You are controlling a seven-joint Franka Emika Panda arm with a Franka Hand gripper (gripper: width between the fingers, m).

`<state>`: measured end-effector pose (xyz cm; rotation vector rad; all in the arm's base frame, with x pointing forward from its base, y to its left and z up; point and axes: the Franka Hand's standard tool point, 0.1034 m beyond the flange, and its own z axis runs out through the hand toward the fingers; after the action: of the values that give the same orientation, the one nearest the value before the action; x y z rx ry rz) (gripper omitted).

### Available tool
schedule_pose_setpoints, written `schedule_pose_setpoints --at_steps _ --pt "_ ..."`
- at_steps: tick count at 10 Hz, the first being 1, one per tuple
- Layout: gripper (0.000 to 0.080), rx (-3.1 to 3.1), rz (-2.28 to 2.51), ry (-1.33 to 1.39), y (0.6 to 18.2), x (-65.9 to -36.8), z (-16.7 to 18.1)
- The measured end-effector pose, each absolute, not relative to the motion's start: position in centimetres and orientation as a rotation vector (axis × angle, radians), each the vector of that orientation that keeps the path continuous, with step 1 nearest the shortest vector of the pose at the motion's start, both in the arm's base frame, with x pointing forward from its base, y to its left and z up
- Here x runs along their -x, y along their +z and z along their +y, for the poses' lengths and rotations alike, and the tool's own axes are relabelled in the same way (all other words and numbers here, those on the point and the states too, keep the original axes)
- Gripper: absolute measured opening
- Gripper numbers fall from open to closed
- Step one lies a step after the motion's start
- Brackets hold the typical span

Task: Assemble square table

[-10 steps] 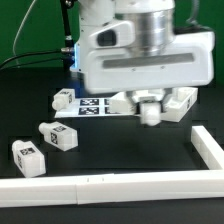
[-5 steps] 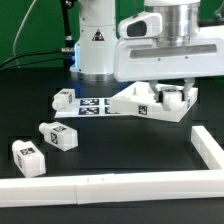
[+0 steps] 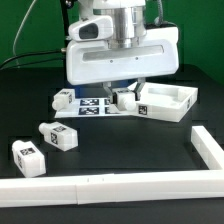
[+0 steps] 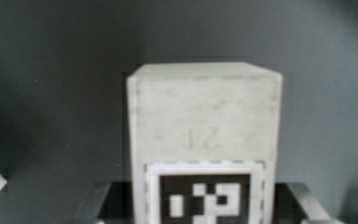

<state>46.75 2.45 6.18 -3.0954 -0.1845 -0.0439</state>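
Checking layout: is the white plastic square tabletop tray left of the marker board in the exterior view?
No, the white plastic square tabletop tray lies at the exterior view's right of the marker board.

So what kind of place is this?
Probably a robot lab bench: a robot arm holding a tagged leg over a black table, a marker board, and a white rail fencing it.

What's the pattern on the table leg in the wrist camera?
White table leg with a black-and-white square tag at one end; clearest in the wrist view.
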Motion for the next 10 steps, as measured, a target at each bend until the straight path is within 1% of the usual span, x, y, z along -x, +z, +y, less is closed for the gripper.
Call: schedule_pose_setpoints --at_steps 2,4,5,6,7,8,9,10 --pt "0.0281 3.094 -0.208 -0.044 6.0 -46.6 2.2" --pt "0.0281 3.079 -0.34 -0.029 4.1 -44.5 -1.7" --pt "0.0281 3.085 -0.347 -0.024 3.6 -43.5 -3.8" --pt "0.0281 3.088 -0.328 -0.006 2.7 -42.4 -4.7" --pt "0.0281 3.088 -0.332 0.008 2.0 -41.9 -5.4" --pt "0.0281 3.092 -0.317 0.008 1.9 -42.0 -6.2" --pt "0.0281 3.096 -0.308 0.008 1.3 -41.7 -6.5" --pt "0.0281 3.096 -0.297 0.012 1.2 -41.8 -6.1"
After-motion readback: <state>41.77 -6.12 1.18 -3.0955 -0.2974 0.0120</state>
